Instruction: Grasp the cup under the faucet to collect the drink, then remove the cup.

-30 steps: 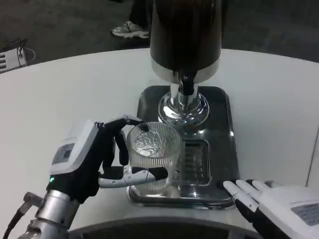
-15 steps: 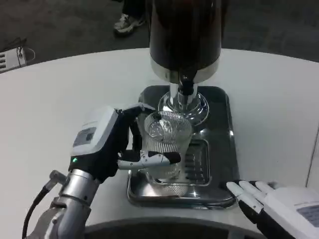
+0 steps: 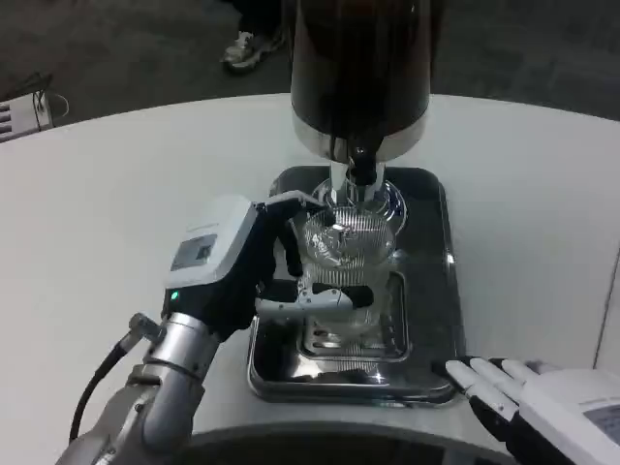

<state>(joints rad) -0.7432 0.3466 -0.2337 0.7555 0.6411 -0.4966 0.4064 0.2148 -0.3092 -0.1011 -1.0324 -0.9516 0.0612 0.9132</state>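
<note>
The ribbed clear cup (image 3: 346,254) looks rigid, light and slippery; a mid-wall grip suits it. The left hand (image 3: 254,274) fingers (image 3: 329,295) wrap it under the faucet (image 3: 361,167). The right hand (image 3: 538,402) hovers open above the desk (image 3: 126,203).

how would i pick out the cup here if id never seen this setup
Find the tall dark drink dispenser on its metal tray. Just below its faucet, the left hand holds the cup: the only clear, ribbed glass thing there.

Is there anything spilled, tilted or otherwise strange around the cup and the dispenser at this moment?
Nothing stands out. The left hand holds the ribbed glass cup about upright over the drip tray, just below the faucet. No spill can be seen on the table.
</note>
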